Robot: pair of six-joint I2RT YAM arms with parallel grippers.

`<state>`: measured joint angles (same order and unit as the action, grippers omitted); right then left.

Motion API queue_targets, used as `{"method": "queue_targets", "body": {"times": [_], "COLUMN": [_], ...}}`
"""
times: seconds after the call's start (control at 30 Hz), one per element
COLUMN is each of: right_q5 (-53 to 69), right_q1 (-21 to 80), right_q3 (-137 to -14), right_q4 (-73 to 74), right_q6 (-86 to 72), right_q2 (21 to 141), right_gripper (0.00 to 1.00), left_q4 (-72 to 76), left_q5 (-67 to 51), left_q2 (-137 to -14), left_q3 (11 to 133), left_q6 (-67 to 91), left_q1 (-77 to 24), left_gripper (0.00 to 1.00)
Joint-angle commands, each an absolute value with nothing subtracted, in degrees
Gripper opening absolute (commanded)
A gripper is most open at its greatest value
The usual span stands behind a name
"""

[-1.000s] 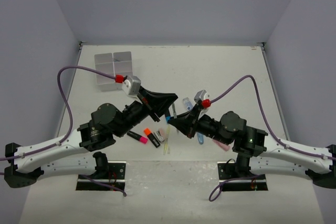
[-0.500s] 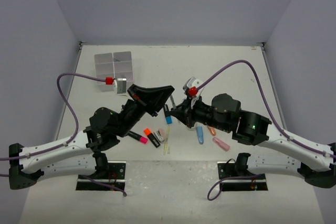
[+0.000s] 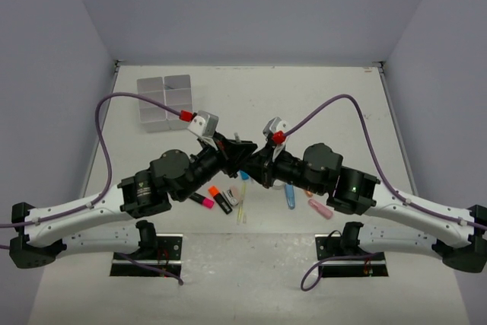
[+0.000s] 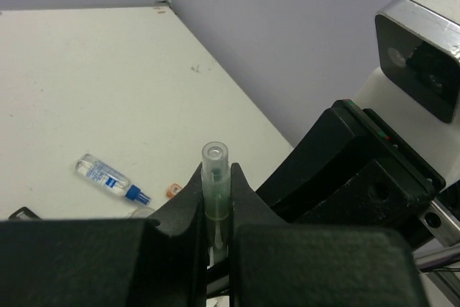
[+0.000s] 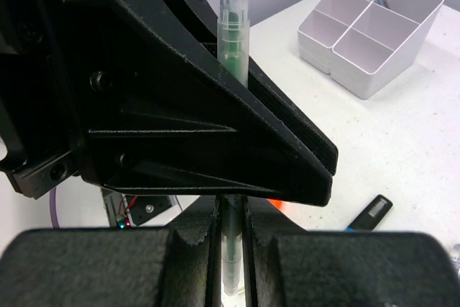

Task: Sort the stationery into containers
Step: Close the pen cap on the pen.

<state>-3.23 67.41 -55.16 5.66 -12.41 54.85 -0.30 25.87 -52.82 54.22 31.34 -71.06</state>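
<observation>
- Left gripper (image 4: 215, 203): its two black fingers are pressed onto a thin translucent green pen (image 4: 215, 177). The pen's clear, rounded end stands out just past the fingertips.
- Right gripper (image 5: 231, 231): its fingers are clamped on the same pen, further along the shaft. From there the shaft runs across the black body of the left gripper to its clear end.
- From above, the two grippers meet tip to tip over the middle of the white table (image 3: 319, 97). The pen is held between them, off the surface and almost hidden from this angle.
- Arms: black wrist sections lead back to white forearms at the near edge, and a purple cable (image 3: 114, 100) loops from each wrist camera.
- Stationery under and just in front of the grippers:
  - a stubby black highlighter with a blue end (image 5: 370, 210);
  - a black highlighter with an orange end (image 3: 219, 195);
  - a black highlighter with a pink end (image 3: 201, 199);
  - a pair of thin pale-yellow pens (image 3: 242, 209) lying side by side.
- Stationery to the right of these:
  - a small clear tube with a blue cap (image 4: 109, 175) lying flat;
  - a small orange eraser (image 4: 171, 192) just beside its cap;
  - a pink eraser (image 3: 321, 209) nearer the right arm's base.
- White-grey rectangular plastic tray with six square compartments (image 3: 156, 117): it stands at the far left of the table, well apart from the held pen and the loose items.
</observation>
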Motion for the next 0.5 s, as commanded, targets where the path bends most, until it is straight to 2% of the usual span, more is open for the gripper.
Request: {"method": "queue_targets", "body": {"times": [0.0, 0.17, 0.23, 0.27, 0.33, 0.43, 0.47], "right_q5": [-4.09, -7.29, -11.50, -13.13, -18.38, -23.62, -25.96], "right_q1": [68.20, 68.12, 67.63, 67.25, 66.26, 64.65, 64.07], "right_q3": [-55.27, -54.36, -53.57, -53.03, -51.12, -47.40, -44.93], "right_q4": [-0.18, 1.23, 1.76, 2.37, 3.40, 4.16, 4.67], "right_q6": [-11.93, -10.90, -10.90, -11.48, -13.33, -16.28, -18.08], "right_q2": [53.99, 54.81, 55.37, 55.23, 53.88, 50.79, 48.98], "right_gripper": [0.00, 0.00, 0.57, 0.78, 0.90, 0.98, 0.98], "left_q4": [-7.29, -11.11, -14.63, -16.05, -18.10, -16.41, -14.70], "left_q5": [29.76, 33.31, 34.27, 35.45, 42.80, 49.63, 49.65], "left_q2": [-52.83, -54.23, -56.90, -57.91, -60.97, -66.24, -68.72], "left_q3": [58.31, 61.78, 65.60, 66.93, 69.17, 70.95, 72.84], "left_q6": [29.60, 27.60, 27.51, 27.51, 27.32, 24.24, 23.82], "left_q1": [-70.92, -69.70, -64.38, -61.74, -57.29, -50.23, -43.69], "left_gripper": [0.00, 0.00, 0.00, 0.00, 0.00, 0.00, 0.00]}}
